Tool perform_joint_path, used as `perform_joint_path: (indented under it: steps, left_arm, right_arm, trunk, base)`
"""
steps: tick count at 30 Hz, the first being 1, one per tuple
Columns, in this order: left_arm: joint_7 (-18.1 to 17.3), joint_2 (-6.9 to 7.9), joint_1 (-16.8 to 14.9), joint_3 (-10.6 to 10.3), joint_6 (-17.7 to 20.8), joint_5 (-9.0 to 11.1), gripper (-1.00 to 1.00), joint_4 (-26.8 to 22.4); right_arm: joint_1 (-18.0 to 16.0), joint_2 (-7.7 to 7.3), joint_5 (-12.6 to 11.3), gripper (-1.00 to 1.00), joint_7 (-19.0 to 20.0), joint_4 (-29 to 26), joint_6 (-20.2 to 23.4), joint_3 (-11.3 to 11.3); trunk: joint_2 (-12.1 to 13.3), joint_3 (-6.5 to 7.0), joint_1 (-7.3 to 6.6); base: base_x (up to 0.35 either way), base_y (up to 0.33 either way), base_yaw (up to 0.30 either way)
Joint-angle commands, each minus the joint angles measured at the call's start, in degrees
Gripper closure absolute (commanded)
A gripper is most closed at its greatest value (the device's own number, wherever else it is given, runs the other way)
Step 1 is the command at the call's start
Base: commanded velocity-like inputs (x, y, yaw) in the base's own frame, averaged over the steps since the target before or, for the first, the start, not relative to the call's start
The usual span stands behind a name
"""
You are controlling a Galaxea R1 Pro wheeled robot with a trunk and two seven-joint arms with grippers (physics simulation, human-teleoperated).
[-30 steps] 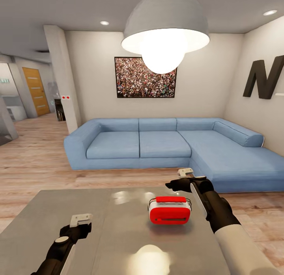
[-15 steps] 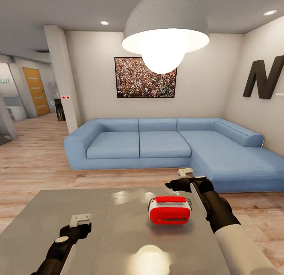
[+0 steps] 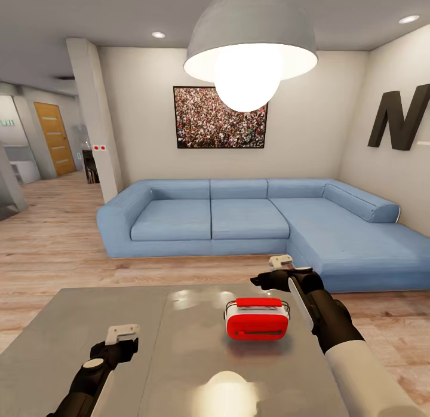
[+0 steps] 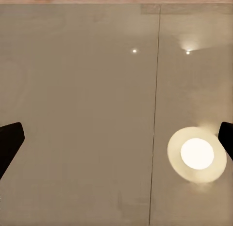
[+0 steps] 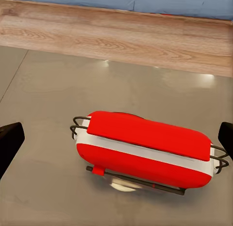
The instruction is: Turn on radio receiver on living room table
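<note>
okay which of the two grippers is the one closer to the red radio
The right gripper, just beyond the radio receiver at its right end; the left gripper hangs well off, over bare table.

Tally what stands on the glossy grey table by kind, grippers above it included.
Small red radio receiver with white trim: 1
Black robot grippers over the glossy grey table: 2, the left gripper and the right gripper
Total: 3
</note>
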Motion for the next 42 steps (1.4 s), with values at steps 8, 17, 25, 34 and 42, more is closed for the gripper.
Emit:
perform_joint_path:
  steps: [8,17,25,34,42]
  left_arm:
    - [0.0,0.0,-0.01,0.01,-0.03,0.0,-1.0,0.01]
    - [0.0,0.0,-0.02,0.01,-0.08,0.0,-1.0,0.01]
    - [0.0,0.0,0.0,0.01,-0.09,0.0,-1.0,0.02]
    - [0.0,0.0,-0.02,0.01,-0.09,0.0,-1.0,0.0]
    - [0.0,-0.04,-0.01,0.01,-0.09,0.0,-1.0,0.02]
  right_arm:
    - [0.0,0.0,0.0,-1.0,0.0,0.01,0.0,0.0]
    - [0.0,0.0,0.0,-1.0,-0.25,0.01,0.0,0.0]
    - [0.0,0.0,0.0,-1.0,-0.4,-0.01,0.0,-0.49]
    - [0.0,0.0,0.08,-1.0,-0.14,0.0,0.0,-2.27]
    - [0.0,0.0,0.09,-1.0,-0.13,0.01,0.0,-2.37]
  trunk:
    - [0.0,0.0,0.0]
    - [0.0,0.0,0.0]
    - [0.0,0.0,0.0]
    - [0.0,0.0,0.0]
    - [0.0,0.0,0.0]
  base:
    - [0.0,0.0,0.0]
    - [0.0,0.0,-0.088]
    - [0.0,0.0,-0.053]
    - [0.0,0.0,-0.003]
    - [0.0,0.0,0.0]
